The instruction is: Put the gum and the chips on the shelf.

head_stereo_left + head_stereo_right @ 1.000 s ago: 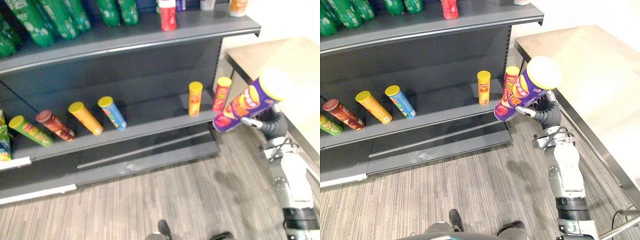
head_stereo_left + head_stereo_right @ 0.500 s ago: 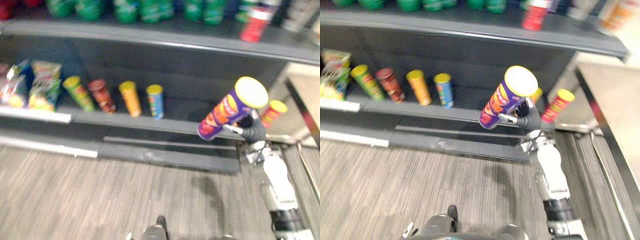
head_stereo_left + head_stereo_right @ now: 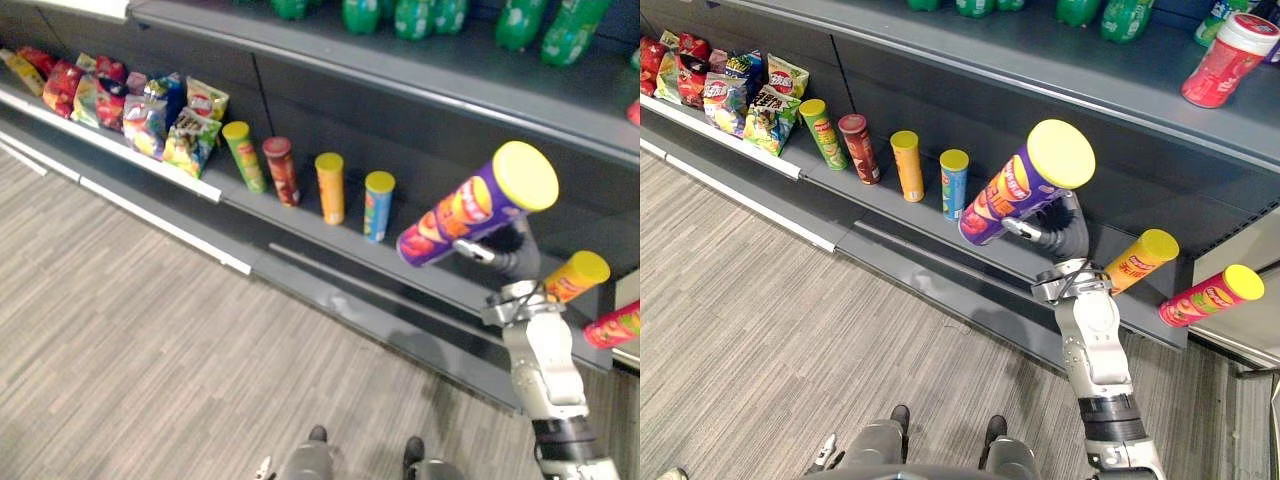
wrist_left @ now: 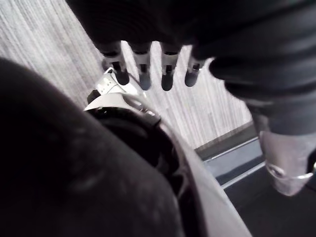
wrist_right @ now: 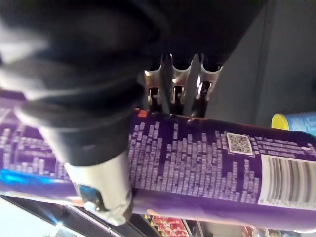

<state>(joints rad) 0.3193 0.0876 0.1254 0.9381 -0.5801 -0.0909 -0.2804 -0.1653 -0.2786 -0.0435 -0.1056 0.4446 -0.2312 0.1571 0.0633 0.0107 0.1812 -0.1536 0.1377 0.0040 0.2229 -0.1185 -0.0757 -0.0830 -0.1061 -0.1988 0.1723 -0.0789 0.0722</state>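
Purple chips can (image 3: 1015,190) tilted before the shelf (image 3: 970,50), right hand (image 3: 1068,228) fingers grasping it, left hand (image 4: 141,69) fingers released

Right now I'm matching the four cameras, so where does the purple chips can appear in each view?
Left eye view: purple chips can right of centre, tilted, in the right hand.
Right eye view: near centre, same grasp.
Right wrist view: close up, fingers curled over it.
Left wrist view: the left hand above the floor instead.
Shared landmark: the blue can on the shelf behind.
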